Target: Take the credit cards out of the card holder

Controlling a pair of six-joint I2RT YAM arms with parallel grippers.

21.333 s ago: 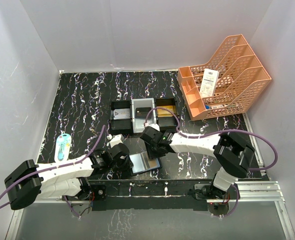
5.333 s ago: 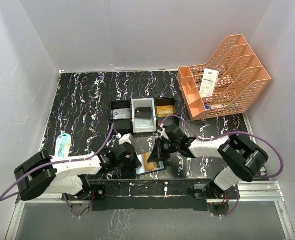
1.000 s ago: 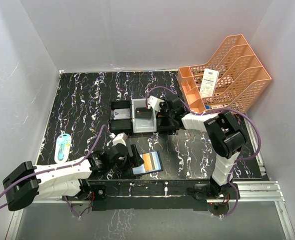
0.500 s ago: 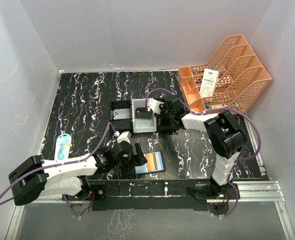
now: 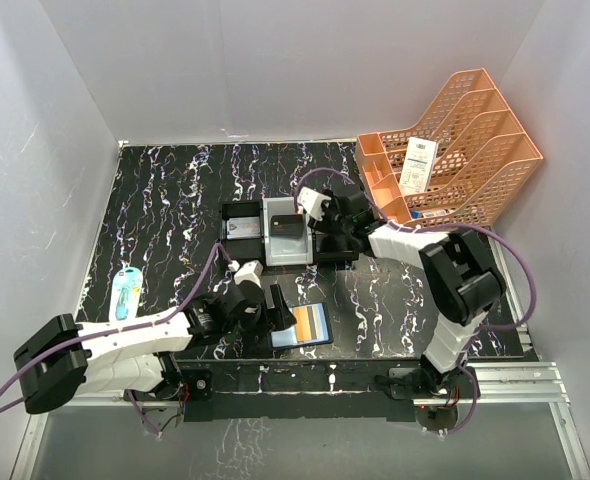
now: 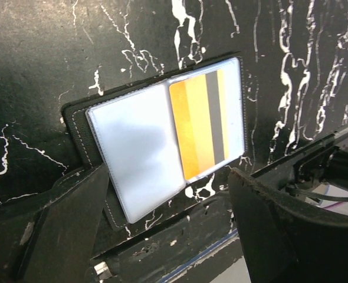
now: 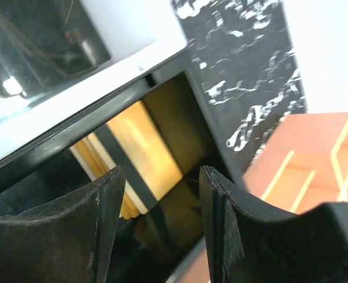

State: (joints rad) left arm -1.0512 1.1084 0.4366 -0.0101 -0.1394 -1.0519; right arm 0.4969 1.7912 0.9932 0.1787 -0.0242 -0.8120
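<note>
Right pincer (image 7: 162, 174) has gone from pressed together a second ago to spread, and hangs over the right-hand black bin (image 7: 175, 103) of the three-bin row at the tabletop's centre. A gold-orange card (image 7: 141, 147) with a dark stripe lies tilted in that bin beyond the jaws. Nothing is pinched. Left pincer (image 6: 168, 186) has stayed close to the card holder (image 6: 140, 154) over the same second. It stands spread wide, straddling the holder's near side. Its left finger (image 6: 74, 218) overlaps the holder's dark corner; contact cannot be determined.

The card holder lies open and flat close to the tabletop's near edge, about midway along it. Its left panel shows blank blue-grey. Its right panel holds one remaining gold-orange credit card (image 6: 197, 127) with a grey stripe.

Assessment: the remaining card is likely light, thin, stiff and slick. Pinching its flat face would probably give no purchase. The best hold is judged to be an exposed edge at the slot mouth, drawn out along the slot; the mouth's position is not discernible. The holder looks soft and light, so the other pincer should pin its empty panel to stop it dragging.
</note>
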